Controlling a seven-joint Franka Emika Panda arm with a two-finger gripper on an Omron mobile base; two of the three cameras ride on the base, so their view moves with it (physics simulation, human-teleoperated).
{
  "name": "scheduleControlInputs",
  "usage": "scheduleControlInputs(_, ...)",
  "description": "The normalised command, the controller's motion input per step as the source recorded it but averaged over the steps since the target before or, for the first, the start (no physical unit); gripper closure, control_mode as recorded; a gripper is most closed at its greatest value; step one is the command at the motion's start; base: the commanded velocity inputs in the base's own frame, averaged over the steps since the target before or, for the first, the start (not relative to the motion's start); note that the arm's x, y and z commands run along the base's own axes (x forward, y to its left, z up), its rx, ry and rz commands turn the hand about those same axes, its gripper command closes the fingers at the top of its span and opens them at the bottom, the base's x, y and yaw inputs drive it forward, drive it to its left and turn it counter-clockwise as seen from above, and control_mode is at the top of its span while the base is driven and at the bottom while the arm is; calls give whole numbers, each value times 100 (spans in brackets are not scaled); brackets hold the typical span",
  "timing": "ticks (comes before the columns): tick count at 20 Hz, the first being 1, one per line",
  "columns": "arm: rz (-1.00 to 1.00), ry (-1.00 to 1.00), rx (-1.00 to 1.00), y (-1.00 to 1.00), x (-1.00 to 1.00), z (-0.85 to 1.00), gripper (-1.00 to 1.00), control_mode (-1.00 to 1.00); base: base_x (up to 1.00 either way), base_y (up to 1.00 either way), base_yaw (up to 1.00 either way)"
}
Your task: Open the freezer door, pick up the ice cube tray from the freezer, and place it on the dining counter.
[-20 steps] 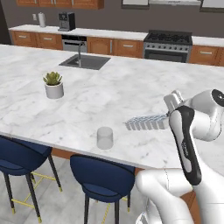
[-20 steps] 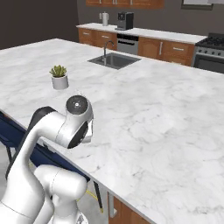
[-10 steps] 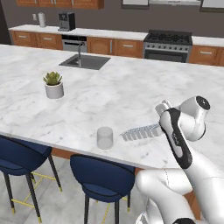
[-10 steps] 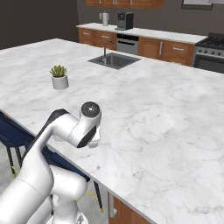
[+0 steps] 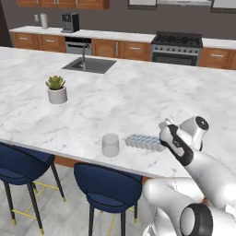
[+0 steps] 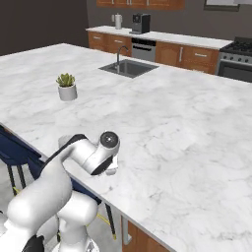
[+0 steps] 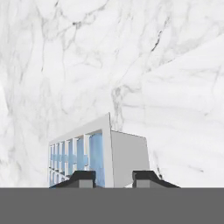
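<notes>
Tray (image 5: pixel 144 142) sits low over the white marble surface (image 5: pixel 138 97), close to the near edge, above the blue stools (image 5: pixel 108 184). Pincer (image 7: pixel 113 177) is closed tight on one short end of the ice cube tray; both dark tips clamp the end wall in the hand view. Cannot tell from the base views whether the tray bottom is touching the marble or hanging just above it.

Risks from here:
- Clear glass cup (image 5: pixel 110 145) stands just beside the tray's free end, also near the near edge. Any sideways slide of the tray could knock it over or off toward the stools.
- Grip is on one end only, so the long tray acts as a lever; it may tilt or twist in the tips on touching down.
- Letting go while tilted or above the marble: tray drops, bounces, maybe skids to the edge.
- Placement is close to the near edge, so there is little margin if it shifts.
- Potted plant (image 5: pixel 56 89) and sink (image 5: pixel 90 65) are well apart, no concern.
</notes>
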Motion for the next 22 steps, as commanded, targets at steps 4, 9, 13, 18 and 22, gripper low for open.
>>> scheduleControlInputs(4,0,0,0,0,44,-57,100,-100,0,0,0)
scheduleControlInputs(9,0,10,0,0,54,-16,-100,-100,0,0,0)
scheduleControlInputs(13,0,7,0,-11,19,45,-100,-100,0,0,0)
scheduleControlInputs(18,0,7,0,-12,1,70,-100,-100,0,0,0)
scheduleControlInputs(22,1,10,0,-4,-9,80,-100,-100,0,0,0)
